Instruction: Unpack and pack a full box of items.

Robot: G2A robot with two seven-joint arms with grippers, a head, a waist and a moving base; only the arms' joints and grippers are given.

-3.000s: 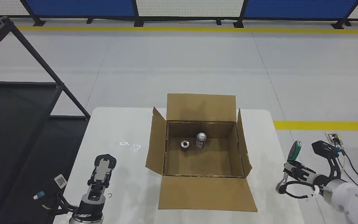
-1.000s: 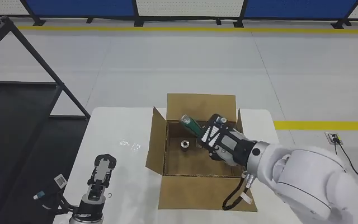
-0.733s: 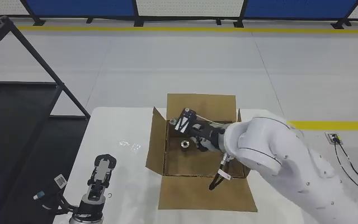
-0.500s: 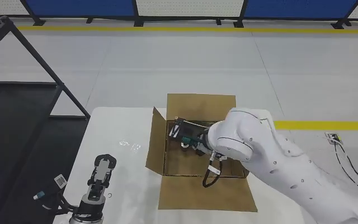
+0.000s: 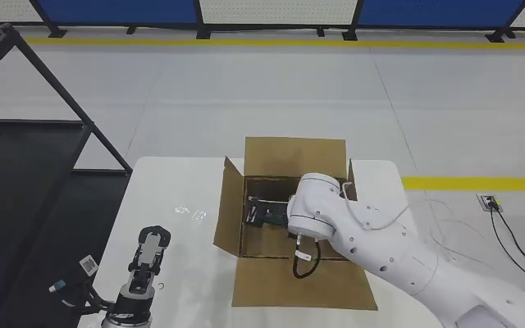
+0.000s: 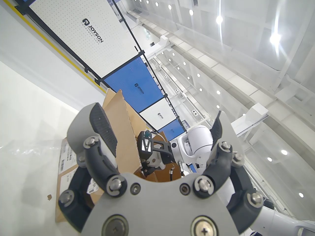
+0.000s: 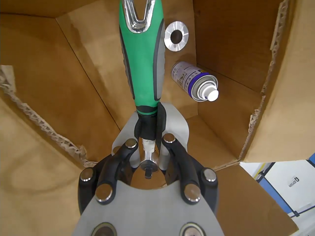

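An open cardboard box (image 5: 295,156) stands mid-table. Inside it my right gripper (image 5: 261,215) hangs low near the left wall, shut on a green-handled tool (image 7: 141,57) by its neck, handle pointing at the box floor. The right wrist view has the gripper (image 7: 149,126) above a blue-and-white spray can (image 7: 194,81) standing by the back wall and a shiny metal ring (image 7: 176,39) beside it. My left gripper (image 5: 152,246) rests at the table's front left, open and holding nothing; its own view shows its pads (image 6: 103,128) spread, pointing up past the box (image 6: 123,128).
The box's flaps are folded out, the front flap (image 5: 299,285) sticking out above the white table (image 5: 180,271). A scrap of clear plastic (image 5: 190,211) lies left of the box. A black rack frame (image 5: 49,123) stands off the table's left side.
My right arm has swung in from the table's right edge with the green tool, crossed over the box and lowered into its left part. The left arm has stayed still.
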